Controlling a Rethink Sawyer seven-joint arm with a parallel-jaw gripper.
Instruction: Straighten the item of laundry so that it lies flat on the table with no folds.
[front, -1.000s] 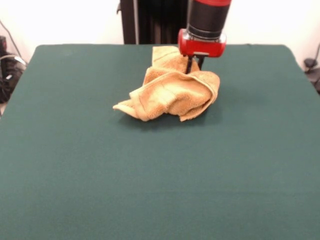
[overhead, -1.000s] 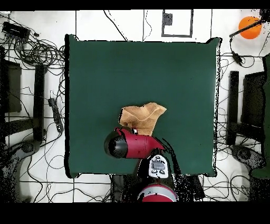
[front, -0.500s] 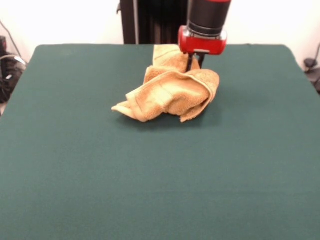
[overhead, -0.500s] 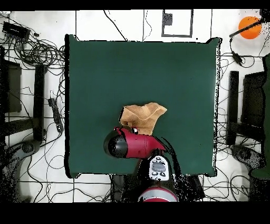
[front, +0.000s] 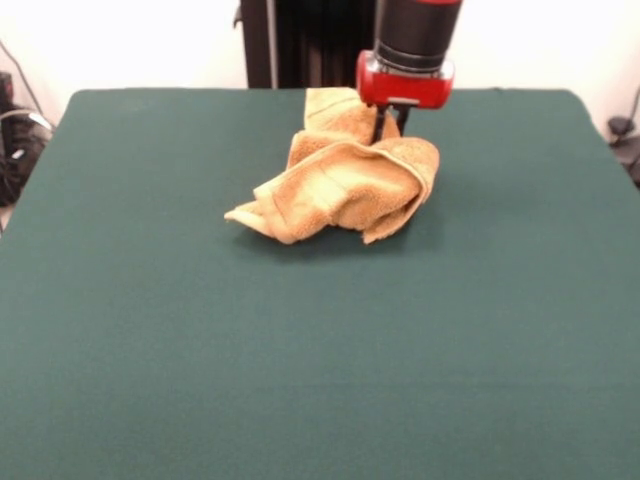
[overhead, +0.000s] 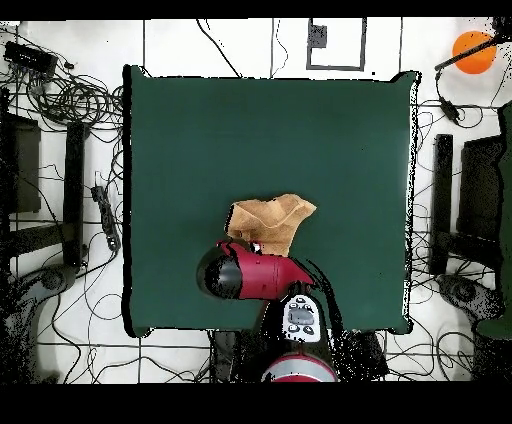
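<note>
- One table (front: 180, 380), dark green top; the near half is bare from edge to edge, with open cloth on both flanks as well.
- One item of laundry (front: 340, 185), mustard terry towel, bunched in a rumpled heap past the table's middle toward the far side. A pointed corner trails out to one side and a second flap lies behind the heap near the far edge. From overhead the towel (overhead: 268, 222) shows only in part, the arm covering its robot-side edge.
- One gripper (front: 389, 126), below a red collar, set down into the far part of the heap. The fingers are buried in cloth, so how far open it is, or whether it has hold of the towel, cannot be told.
- Change: over the last second the red collar has risen slightly and the heap barely stirred. Judged: a lift only just starting, no fold undone.
- Room: least toward the far edge, so spreading looks best directed at the bare near cloth.
</note>
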